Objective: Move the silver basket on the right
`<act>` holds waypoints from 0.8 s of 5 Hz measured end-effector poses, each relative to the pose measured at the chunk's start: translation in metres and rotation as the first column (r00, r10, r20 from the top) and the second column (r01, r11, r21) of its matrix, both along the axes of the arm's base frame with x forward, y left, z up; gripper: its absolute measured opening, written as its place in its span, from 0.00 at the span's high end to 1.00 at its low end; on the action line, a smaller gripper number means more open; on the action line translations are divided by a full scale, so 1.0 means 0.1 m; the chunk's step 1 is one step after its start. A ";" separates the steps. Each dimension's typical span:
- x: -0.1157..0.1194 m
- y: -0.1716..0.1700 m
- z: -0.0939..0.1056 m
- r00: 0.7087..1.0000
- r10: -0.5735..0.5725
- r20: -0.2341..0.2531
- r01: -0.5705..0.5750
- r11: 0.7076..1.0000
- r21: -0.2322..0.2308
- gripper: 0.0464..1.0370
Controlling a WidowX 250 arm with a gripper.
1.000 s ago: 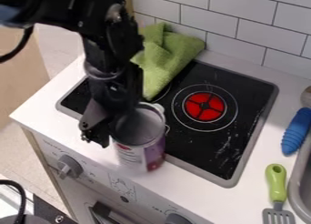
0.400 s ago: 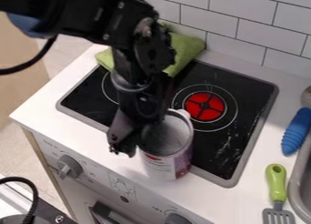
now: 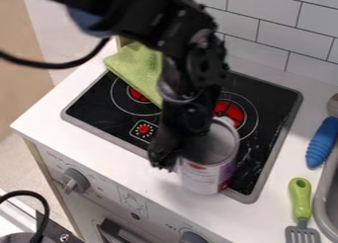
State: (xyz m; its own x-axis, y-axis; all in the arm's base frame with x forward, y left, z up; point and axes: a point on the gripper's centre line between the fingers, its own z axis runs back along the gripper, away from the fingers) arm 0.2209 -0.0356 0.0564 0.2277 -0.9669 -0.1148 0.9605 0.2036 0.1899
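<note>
Moved since the earlier frames: one open-topped can (image 3: 210, 174), silver inside, labelled outside, shifted rightward along the stove front together with the black end effector (image 3: 176, 154). Can, present place: near the front right corner of the cooktop (image 3: 99, 104), over its frame and the front strip of the tabletop (image 3: 267, 180); upright or nearly so; whether its base touches, cannot be told. Taken to be the task's thing. End effector: gripping the can by its left wall, near the rim. Step in hand, as judged: the sideways carry, grip already made, placing outstanding. Next move called for: a little further right, then a level lowering and release, once the base is fully supported. Edges: front edge of the tabletop, close by the can's base, a drop if the path drifts forward; raised cooktop frame, liable to catch a low base. Room for moving: a modest band of tabletop right of the cooktop, bounded by a green-handled spatula (image 3: 300, 200), a blue handle (image 3: 322, 143) and the sink rim (image 3: 320, 197); more width over the cooktop behind.
</note>
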 end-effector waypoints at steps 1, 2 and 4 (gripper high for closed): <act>0.12 -0.08 0.00 0.999 0.044 -0.003 -0.044 0.999 -0.003 0.04; 0.15 -0.13 0.04 0.998 0.063 -0.007 -0.063 0.998 -0.010 0.04; 0.14 0.00 0.24 0.997 0.068 -0.027 -0.070 0.996 -0.052 0.04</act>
